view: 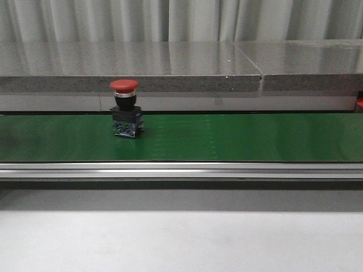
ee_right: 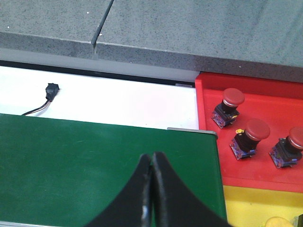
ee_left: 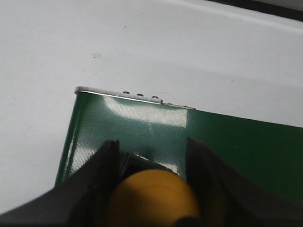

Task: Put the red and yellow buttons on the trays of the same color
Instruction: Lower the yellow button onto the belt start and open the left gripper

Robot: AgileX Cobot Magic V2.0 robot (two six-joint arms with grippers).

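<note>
A red button [view: 125,110] with a mushroom cap stands upright on the green belt [view: 227,136], left of centre; no gripper shows in the front view. In the left wrist view my left gripper [ee_left: 151,143] is shut on a yellow button [ee_left: 151,198], held over the belt's end [ee_left: 132,123]. My right gripper [ee_right: 151,157] hangs shut and empty above the belt [ee_right: 71,161]. Beside the belt's right end lies the red tray [ee_right: 265,94] with three red buttons [ee_right: 251,135]. The yellow tray [ee_right: 246,203] adjoins it, with a yellow cap [ee_right: 279,221] at the frame's corner.
A grey stone ledge [view: 170,62] runs behind the belt. An aluminium rail [view: 181,170] borders the belt's near side, with white tabletop [view: 181,238] in front. A black plug on a cable [ee_right: 51,91] lies on the white surface behind the belt.
</note>
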